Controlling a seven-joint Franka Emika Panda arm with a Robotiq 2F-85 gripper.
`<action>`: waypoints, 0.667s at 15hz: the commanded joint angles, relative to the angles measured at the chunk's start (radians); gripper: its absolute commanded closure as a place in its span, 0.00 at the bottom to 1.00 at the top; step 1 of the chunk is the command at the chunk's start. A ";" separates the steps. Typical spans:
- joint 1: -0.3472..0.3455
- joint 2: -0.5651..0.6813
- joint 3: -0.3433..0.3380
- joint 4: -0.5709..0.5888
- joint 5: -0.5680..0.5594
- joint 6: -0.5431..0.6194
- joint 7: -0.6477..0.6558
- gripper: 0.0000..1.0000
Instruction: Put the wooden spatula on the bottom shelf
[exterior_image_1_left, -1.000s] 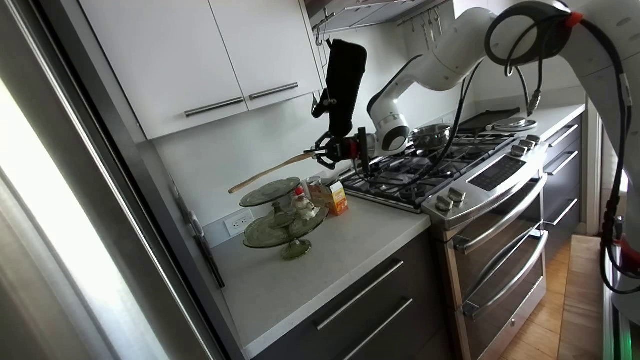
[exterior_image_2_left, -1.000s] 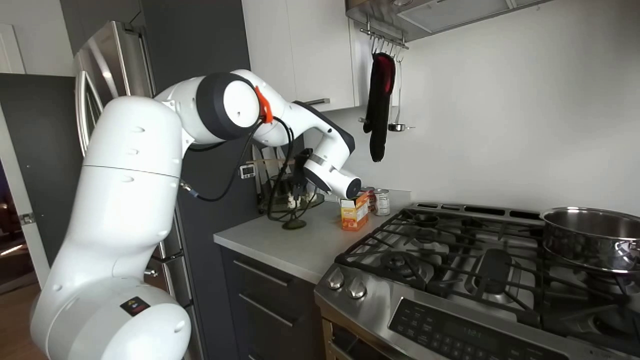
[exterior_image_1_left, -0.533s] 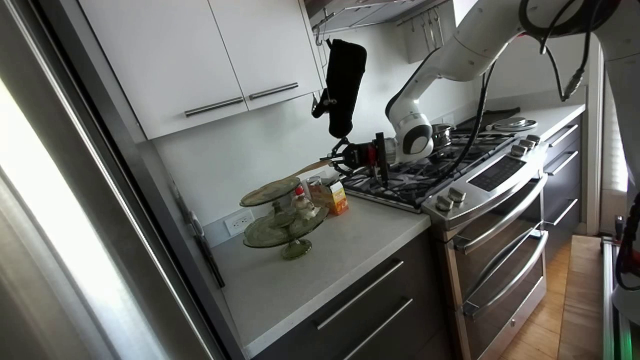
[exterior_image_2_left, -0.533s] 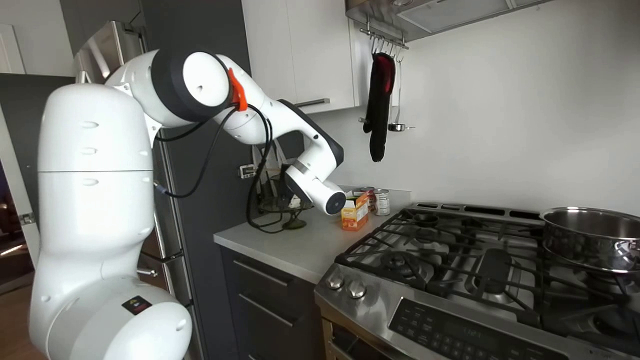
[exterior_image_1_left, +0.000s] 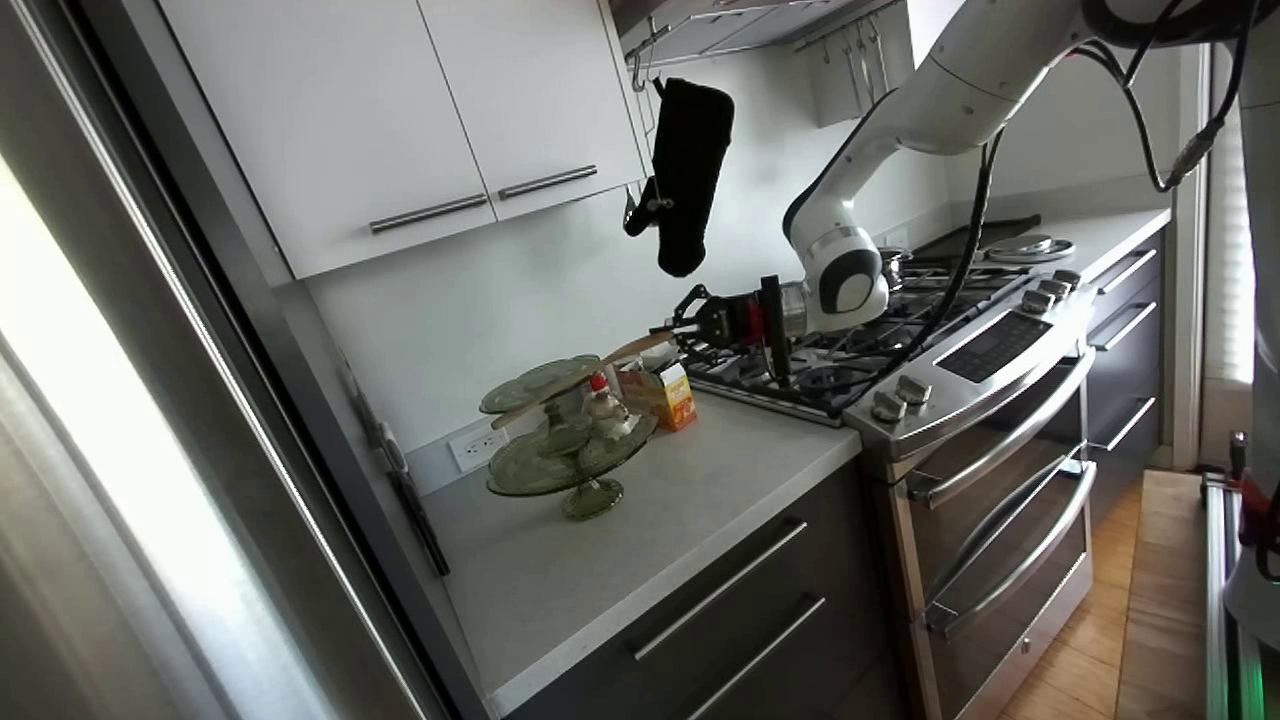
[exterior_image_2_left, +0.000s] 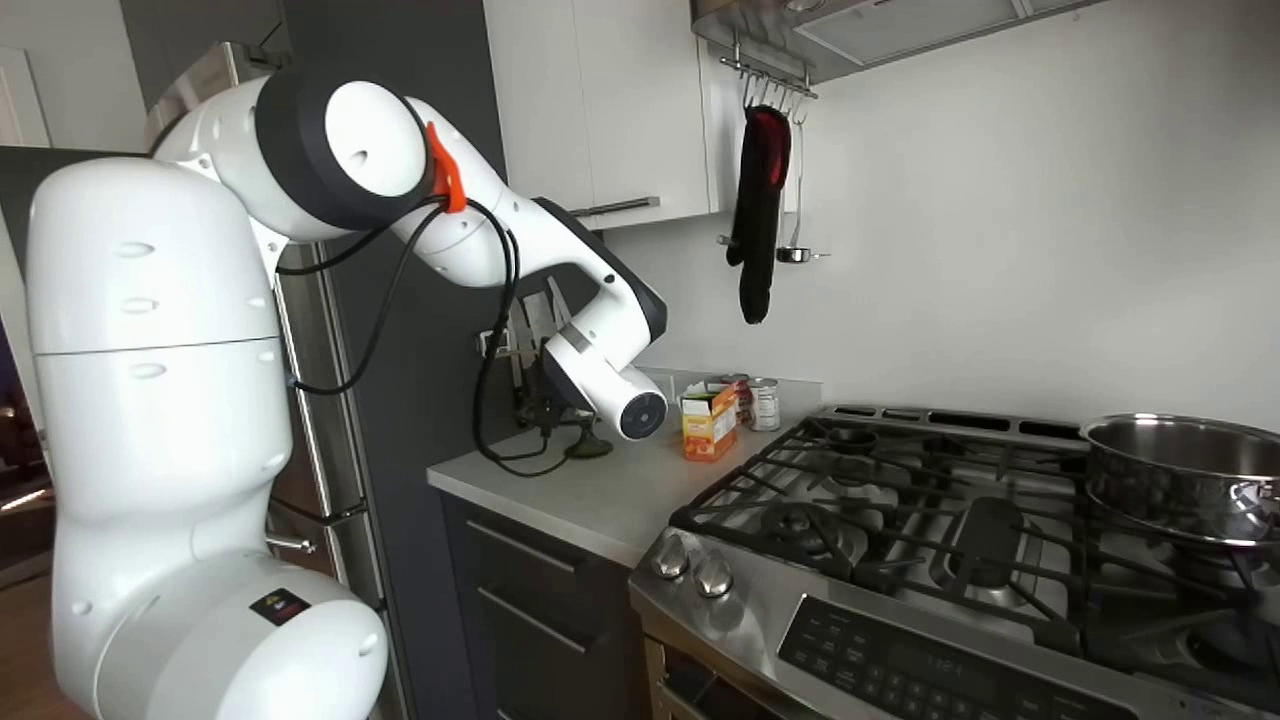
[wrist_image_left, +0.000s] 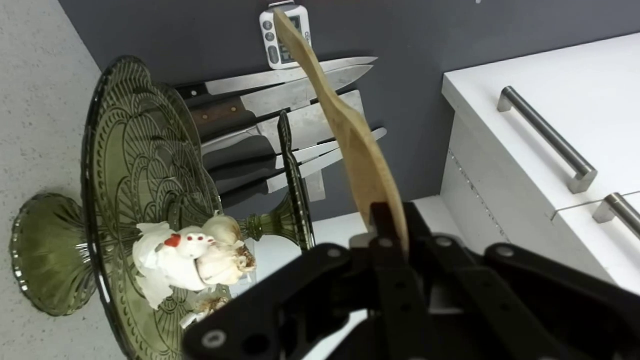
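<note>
My gripper (exterior_image_1_left: 665, 328) is shut on the broad end of the wooden spatula (exterior_image_1_left: 635, 349). In the wrist view the fingers (wrist_image_left: 398, 220) pinch the spatula (wrist_image_left: 350, 132), and its handle points away from me. In an exterior view the handle slopes down across the upper tray (exterior_image_1_left: 535, 385) of the olive-green stand; I cannot tell whether it touches. The bottom shelf (exterior_image_1_left: 530, 470) is the wider lower tray, also in the wrist view (wrist_image_left: 125, 150). It holds garlic (wrist_image_left: 222, 260) and a white figure with red marks (wrist_image_left: 177, 262). My arm hides most of the stand in an exterior view.
An orange box (exterior_image_1_left: 668, 400) stands beside the stand, with cans (exterior_image_2_left: 763, 404) behind it. Knives (wrist_image_left: 280, 95) and a timer (wrist_image_left: 285, 37) hang on the dark side wall. White cabinets (exterior_image_1_left: 400, 120) hang above. The stove (exterior_image_2_left: 850, 540) adjoins the counter.
My gripper has lowered and drawn back from the stand toward the stove, still holding the spatula. The handle, earlier above the upper tray, now sits lower, its tip below that tray's rim in view.
</note>
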 joint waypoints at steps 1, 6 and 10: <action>0.007 0.007 0.003 0.008 0.007 0.015 -0.004 0.98; 0.042 0.044 0.035 -0.001 0.092 0.036 -0.013 0.98; 0.072 0.076 0.057 -0.016 0.195 0.038 -0.035 0.98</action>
